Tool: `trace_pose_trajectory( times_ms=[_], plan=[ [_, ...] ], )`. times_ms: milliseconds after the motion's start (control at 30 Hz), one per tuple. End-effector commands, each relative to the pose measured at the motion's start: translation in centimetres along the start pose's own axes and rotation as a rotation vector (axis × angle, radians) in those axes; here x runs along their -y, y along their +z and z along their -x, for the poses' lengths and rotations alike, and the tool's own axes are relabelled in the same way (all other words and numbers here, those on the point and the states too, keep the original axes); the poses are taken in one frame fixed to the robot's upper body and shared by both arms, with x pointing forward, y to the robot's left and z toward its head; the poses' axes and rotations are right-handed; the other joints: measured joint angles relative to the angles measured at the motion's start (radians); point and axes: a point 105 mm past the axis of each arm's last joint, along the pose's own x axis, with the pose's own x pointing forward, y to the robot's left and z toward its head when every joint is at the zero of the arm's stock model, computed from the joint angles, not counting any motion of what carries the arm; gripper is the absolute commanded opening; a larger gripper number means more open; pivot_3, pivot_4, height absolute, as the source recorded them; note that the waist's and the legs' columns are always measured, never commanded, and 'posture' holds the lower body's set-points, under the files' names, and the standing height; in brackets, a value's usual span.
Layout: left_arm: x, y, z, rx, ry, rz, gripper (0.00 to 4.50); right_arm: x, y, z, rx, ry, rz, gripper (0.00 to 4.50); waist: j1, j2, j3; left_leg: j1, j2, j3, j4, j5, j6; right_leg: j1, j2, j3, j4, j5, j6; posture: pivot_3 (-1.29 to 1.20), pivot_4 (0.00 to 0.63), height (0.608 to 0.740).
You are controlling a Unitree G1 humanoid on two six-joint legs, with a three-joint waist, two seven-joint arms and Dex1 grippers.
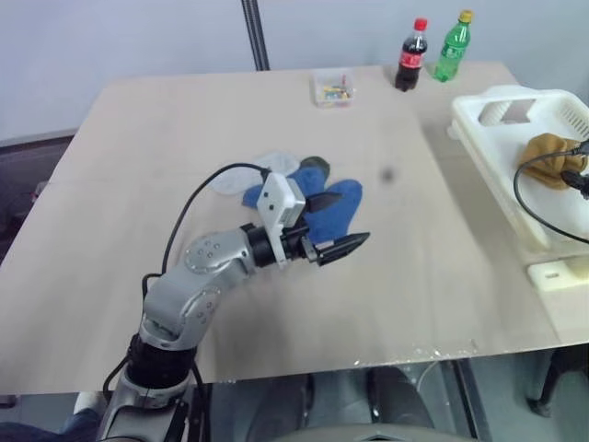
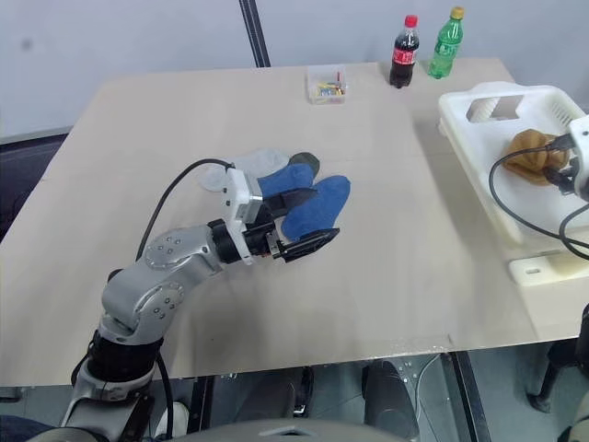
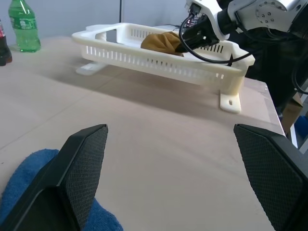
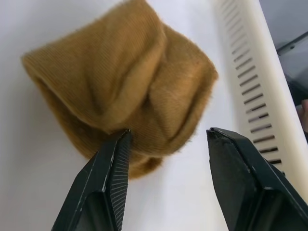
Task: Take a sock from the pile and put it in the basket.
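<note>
1. The mustard-yellow sock [image 4: 125,82] lies crumpled on the white floor of the slotted white basket [image 1: 488,138], in a loose heap, not flat.

2. The right gripper [image 4: 166,144] hovers just above the sock. Its jaws stand partly open and hold nothing. In the right wrist view one finger's tip overlaps the sock's near edge, while the other stands clear over bare basket floor; whether that first tip touches the fabric cannot be told.

3. The basket's slotted side wall runs just beyond the clear finger. The sock sits well inside the rim, nowhere hanging over the wall.

4. The left gripper [image 1: 336,221] is held level over the table [image 1: 138,166], jaws fully apart and empty. The rest of the pile [image 2: 294,189] lies directly below and behind its jaws: two blue socks [image 1: 327,207], a pale grey one and a dark green one at the far edge.

5. Beyond the pile, near the table's far edge, stand a small clear box [image 1: 332,88], a cola bottle [image 1: 410,57] and a green bottle [image 1: 452,48], well apart from either set of jaws.

6. Judgement: the task is at the release step, and by how things lie the sock is delivered. The next move calls for lifting the right gripper straight up, clear of the sock and the basket wall, without snagging fabric on the near finger.
</note>
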Motion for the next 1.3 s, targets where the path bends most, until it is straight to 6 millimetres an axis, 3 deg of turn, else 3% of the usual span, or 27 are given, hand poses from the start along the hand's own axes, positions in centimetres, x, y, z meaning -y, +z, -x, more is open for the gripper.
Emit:
trace_pose_trajectory(
  times_ms=[33,167,267,333,367,467,633,800,933,1300],
  plan=[
    [0.6,1.2,0.5,0.038,-0.012,-0.045,4.50,0.3,3.4,1.7,0.144,0.035,-0.007,2.60,0.000,0.000,0.000,0.000,0.000,0.000,0.000,0.000,0.000,0.000,0.000,0.000,0.000,0.000,0.000,0.00,0.150,0.740],
    [0.3,1.1,1.0,0.030,0.010,-0.044,4.50,-3.4,6.7,3.1,0.295,0.220,-0.055,2.60,-0.002,0.000,0.000,0.000,0.001,0.000,0.000,0.000,0.000,0.000,0.001,0.001,0.000,0.000,0.000,0.00,0.150,0.740],
    [0.1,1.1,1.5,0.049,0.040,-0.011,4.50,-8.4,9.8,5.4,0.499,0.476,-0.081,2.60,-0.001,0.000,0.000,0.000,0.002,0.000,0.001,0.000,0.000,0.000,0.002,0.000,0.001,0.000,0.000,0.00,0.150,0.740],
    [-0.1,1.0,1.8,0.045,0.062,-0.009,4.50,-10.9,10.8,6.9,0.586,0.614,-0.111,2.60,0.000,0.000,0.000,0.000,0.003,0.000,0.001,0.000,0.000,0.000,0.002,0.000,0.001,0.000,0.000,0.00,0.150,0.740],
    [-0.2,0.7,1.9,0.035,0.077,-0.011,4.50,-12.3,10.8,7.6,0.608,0.683,-0.109,2.60,0.001,0.000,0.000,0.000,0.003,0.000,0.001,0.000,0.000,0.000,0.002,0.000,0.002,0.000,0.000,0.00,0.150,0.740],
    [-1.5,-0.2,3.5,0.011,0.209,-0.002,4.50,-18.2,8.4,9.3,0.587,0.891,-0.088,2.60,0.009,-0.002,-0.001,0.000,0.002,-0.002,0.002,0.000,0.000,0.000,0.002,-0.001,0.002,0.000,0.000,0.00,0.150,0.740],
    [-1.5,-2.6,7.1,-0.077,0.341,0.011,4.50,-23.8,4.4,13.0,0.593,1.122,-0.148,2.60,0.006,-0.002,-0.001,0.000,0.001,-0.003,0.002,0.000,0.000,0.000,0.001,-0.001,0.002,0.000,0.000,0.00,0.150,0.740],
    [-0.6,-5.2,10.1,-0.191,0.505,0.021,4.50,-24.3,0.0,12.0,0.468,1.087,-0.021,2.60,0.006,-0.002,-0.002,0.002,0.001,-0.001,0.002,0.000,0.000,0.001,0.000,0.001,0.003,0.000,0.000,0.00,0.150,0.740],
    [0.2,-5.7,11.0,-0.225,0.529,0.010,4.50,-23.3,-0.5,11.7,0.489,1.078,-0.058,2.60,0.008,-0.003,-0.002,0.007,0.001,-0.003,0.002,-0.001,0.001,0.005,0.001,0.000,0.004,0.000,0.000,0.00,0.150,0.740],
    [0.0,-5.5,12.0,-0.231,0.561,0.003,4.50,-22.3,-1.3,11.3,0.484,1.047,-0.110,2.60,0.007,-0.002,-0.002,0.008,0.002,-0.003,0.002,-0.001,0.001,0.006,0.001,0.000,0.004,0.000,0.000,0.00,0.150,0.740]
  ],
)
